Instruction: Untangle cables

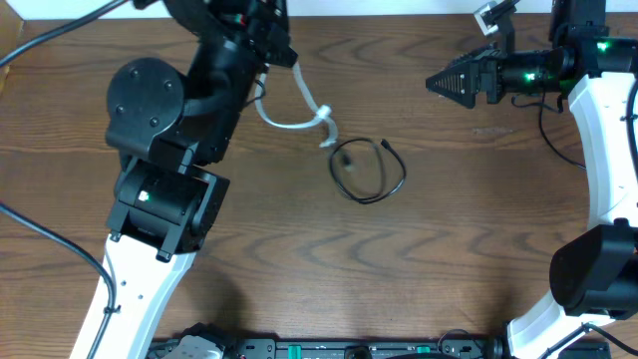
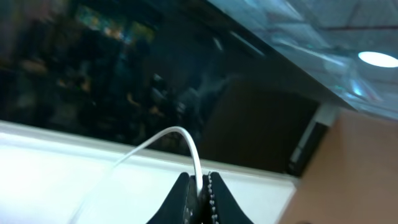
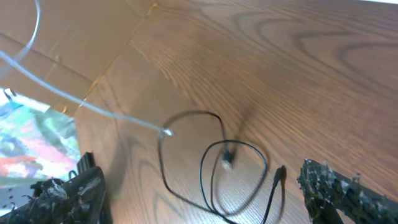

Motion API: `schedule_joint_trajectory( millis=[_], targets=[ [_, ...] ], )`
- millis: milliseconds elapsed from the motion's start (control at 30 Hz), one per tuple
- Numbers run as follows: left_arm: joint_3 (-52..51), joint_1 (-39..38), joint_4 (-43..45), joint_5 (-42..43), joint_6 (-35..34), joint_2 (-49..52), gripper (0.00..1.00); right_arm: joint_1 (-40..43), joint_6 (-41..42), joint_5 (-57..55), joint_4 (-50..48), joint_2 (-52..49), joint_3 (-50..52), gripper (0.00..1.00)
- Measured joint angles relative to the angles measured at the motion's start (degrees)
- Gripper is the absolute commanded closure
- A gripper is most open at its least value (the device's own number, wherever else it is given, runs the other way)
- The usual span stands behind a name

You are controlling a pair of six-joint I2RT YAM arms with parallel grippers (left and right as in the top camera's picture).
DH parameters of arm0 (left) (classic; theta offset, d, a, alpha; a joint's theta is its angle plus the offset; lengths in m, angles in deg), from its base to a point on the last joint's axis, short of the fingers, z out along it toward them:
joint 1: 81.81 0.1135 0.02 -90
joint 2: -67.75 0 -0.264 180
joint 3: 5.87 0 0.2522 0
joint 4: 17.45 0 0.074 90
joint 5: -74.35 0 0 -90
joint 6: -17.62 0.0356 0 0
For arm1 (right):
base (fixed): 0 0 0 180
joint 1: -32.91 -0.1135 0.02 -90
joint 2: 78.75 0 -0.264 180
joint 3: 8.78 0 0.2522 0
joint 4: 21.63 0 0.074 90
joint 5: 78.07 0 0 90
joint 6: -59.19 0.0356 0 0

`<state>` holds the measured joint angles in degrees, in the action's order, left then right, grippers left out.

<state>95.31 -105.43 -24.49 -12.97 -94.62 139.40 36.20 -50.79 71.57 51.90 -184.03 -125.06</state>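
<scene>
Wood-grain surface [image 1: 299, 259]. Count: two cables, one white, one black. Left claw [image 2: 200, 190], 11 o'clock, clamped shut on white cable [image 1: 321, 120], held raised, likely to draw it off black cable [image 1: 403, 175], looped flat at centre. Right claw [image 1: 434, 83], 2 o'clock, wide open, empty, probably to pin black.

The left arm [image 1: 164, 150] reaches from the near edge toward the far side, gripper [image 1: 283, 50] at its end, fingers [image 2: 183, 200] pinched together on the white cable [image 2: 176, 129]. The right arm [image 1: 608, 150] bends inward - its gripper [image 1: 446, 82] points leftward, fingers [image 3: 339, 186] spread wide, holding nothing.
</scene>
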Motion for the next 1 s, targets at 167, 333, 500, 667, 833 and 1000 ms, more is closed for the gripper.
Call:
schedule_joint_trajectory(
  millis=[167,333,500,667,833,1000],
  targets=[
    [0.0,0.2,-5.0,-2.7,1.5,0.1,0.92,-0.2,-0.9,2.3,-0.4,0.0,0.0,0.04],
    [0.0,0.2,-10.4,-3.0,1.7,1.7,0.92,-2.1,-1.4,3.7,-3.3,0.0,0.0,0.05],
    [0.0,0.2,-10.1,-1.5,1.5,1.9,0.93,-5.4,-1.6,5.7,-8.4,0.0,0.1,0.07],
    [0.0,0.2,-9.9,0.8,-0.3,1.7,0.92,-8.8,-1.6,8.1,-14.7,0.0,0.1,0.07],
    [0.0,0.2,-7.7,3.0,-3.5,0.9,0.93,-11.9,-1.6,9.1,-17.8,0.0,0.1,0.06],
    [0.0,0.2,-3.3,3.5,-5.1,-1.4,0.93,-16.3,-1.6,9.0,-19.3,0.0,0.1,0.06]
  ],
)
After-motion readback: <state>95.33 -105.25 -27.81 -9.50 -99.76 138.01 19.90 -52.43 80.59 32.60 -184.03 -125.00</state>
